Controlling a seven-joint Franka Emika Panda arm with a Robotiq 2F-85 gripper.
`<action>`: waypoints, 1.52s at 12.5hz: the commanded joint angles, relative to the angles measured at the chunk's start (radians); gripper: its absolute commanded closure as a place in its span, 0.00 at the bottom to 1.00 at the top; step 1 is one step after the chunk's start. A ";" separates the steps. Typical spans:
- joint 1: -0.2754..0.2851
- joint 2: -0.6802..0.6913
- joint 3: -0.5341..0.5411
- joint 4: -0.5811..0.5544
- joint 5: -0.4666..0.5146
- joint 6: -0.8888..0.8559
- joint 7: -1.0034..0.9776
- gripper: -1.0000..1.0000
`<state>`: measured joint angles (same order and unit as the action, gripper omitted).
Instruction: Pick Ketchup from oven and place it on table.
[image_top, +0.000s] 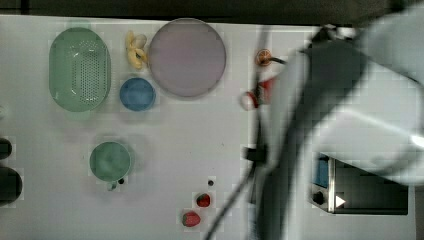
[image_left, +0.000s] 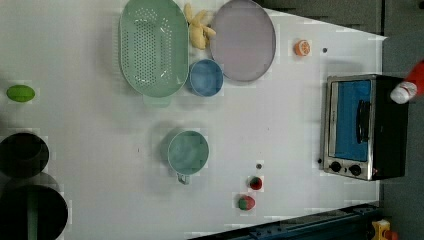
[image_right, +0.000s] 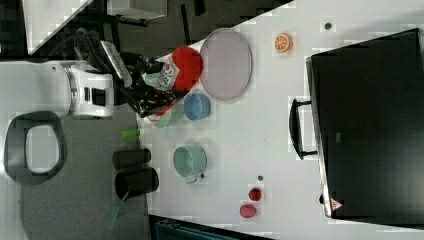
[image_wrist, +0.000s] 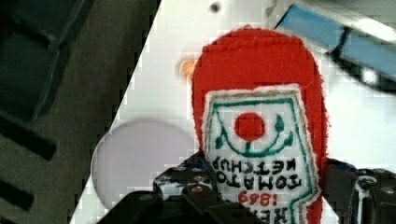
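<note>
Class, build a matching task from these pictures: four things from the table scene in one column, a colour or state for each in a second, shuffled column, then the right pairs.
Things:
1. ketchup
2. colander
3. small bowl
4. round plate

Colour or state:
A. blue
B. pale green, with many small holes
C. red, held up off the table between the fingers of the gripper
D. pale lilac, nothing on it

Pairs: 1-C, 2-B, 3-A, 4-D
</note>
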<state>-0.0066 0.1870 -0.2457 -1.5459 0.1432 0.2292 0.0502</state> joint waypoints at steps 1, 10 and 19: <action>0.053 -0.010 0.093 -0.089 -0.001 -0.034 -0.027 0.37; 0.094 0.018 0.109 -0.640 -0.115 0.574 -0.006 0.37; 0.099 0.118 0.109 -0.709 -0.119 0.704 -0.006 0.01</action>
<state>0.1293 0.3745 -0.1584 -2.2930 -0.0024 0.9209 0.0488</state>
